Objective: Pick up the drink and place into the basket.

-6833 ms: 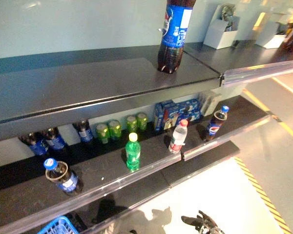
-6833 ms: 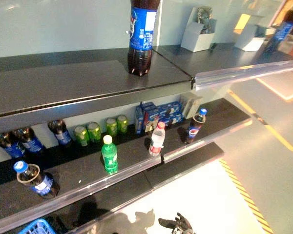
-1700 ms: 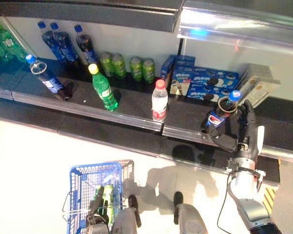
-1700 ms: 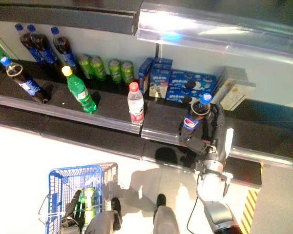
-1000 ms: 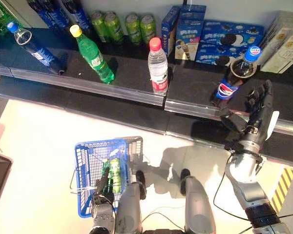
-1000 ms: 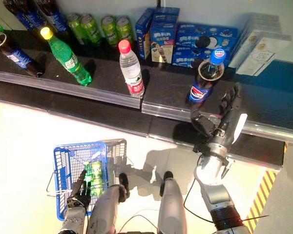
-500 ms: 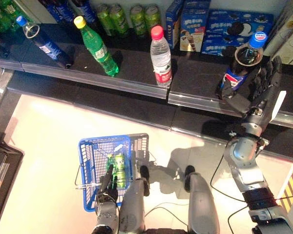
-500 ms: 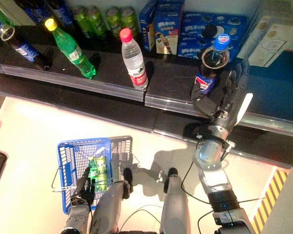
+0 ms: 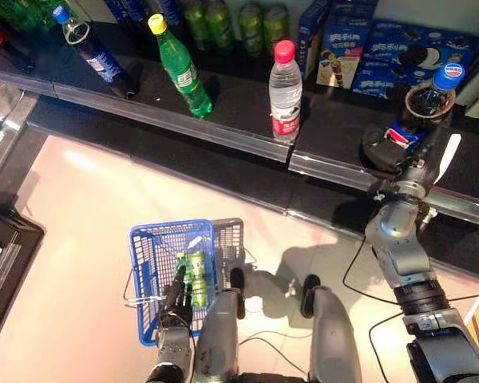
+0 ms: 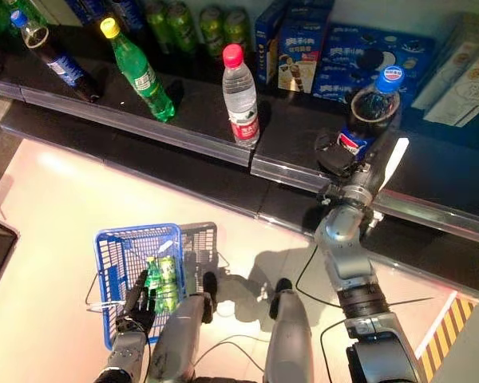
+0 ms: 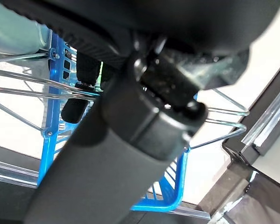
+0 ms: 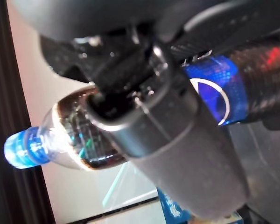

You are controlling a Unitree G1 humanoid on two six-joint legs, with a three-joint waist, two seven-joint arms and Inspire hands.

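A cola bottle [image 9: 427,100] with a blue cap stands on the dark low shelf [image 9: 335,140] at the right. My right hand [image 9: 387,152] is open round its lower part, thumb in front and fingers behind. In the right wrist view the thumb lies across the bottle [image 12: 60,135] by its blue label. The blue wire basket [image 9: 148,239] hangs low over the floor, with green drinks [image 9: 193,275] inside. My left hand [image 9: 176,303] is curled on the basket's wire handle [image 11: 224,123].
Along the shelf to the left stand a water bottle [image 9: 286,92], a green bottle [image 9: 180,68] and another cola bottle [image 9: 96,52]. Green cans [image 9: 239,20] and blue biscuit boxes [image 9: 383,52] line the back. A raised rail [image 9: 223,136] runs along the shelf's front edge.
My right hand's spread fingers have moved in round the cola bottle. The view has shifted a little; the basket and left hand stay as before.
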